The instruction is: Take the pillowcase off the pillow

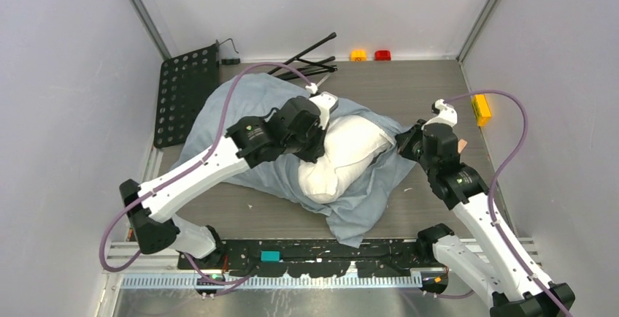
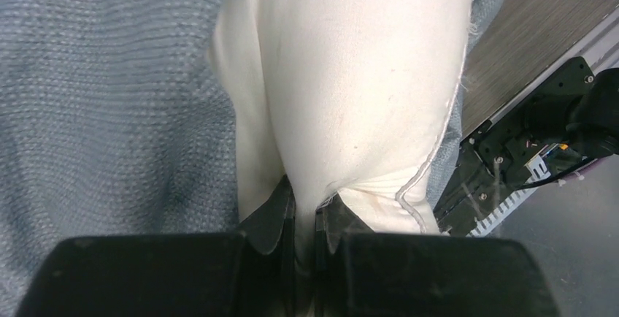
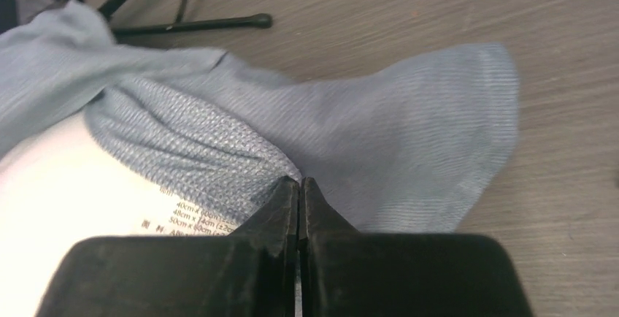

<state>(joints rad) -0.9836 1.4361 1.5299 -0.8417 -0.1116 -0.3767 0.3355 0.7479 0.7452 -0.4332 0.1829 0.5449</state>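
The white pillow [image 1: 343, 158] lies mid-table, partly out of the pale blue-grey pillowcase [image 1: 241, 105], which spreads under and around it. My left gripper [image 1: 315, 149] is shut on a fold of the pillow's white cloth [image 2: 350, 76]; the pillowcase [image 2: 102, 98] lies to its left in the left wrist view. My right gripper [image 1: 403, 142] is shut on the edge of the pillowcase [image 3: 409, 127] at the pillow's right end. The pillow [image 3: 66, 200] with a printed label shows beside it in the right wrist view.
A black perforated plate [image 1: 184, 94] lies at the far left. Black tripod legs [image 1: 306, 60] lie at the back, also in the right wrist view [image 3: 190, 23]. Small orange [image 1: 358, 55] and red [image 1: 382, 55] blocks sit at the back wall, a yellow block [image 1: 479, 109] at the right.
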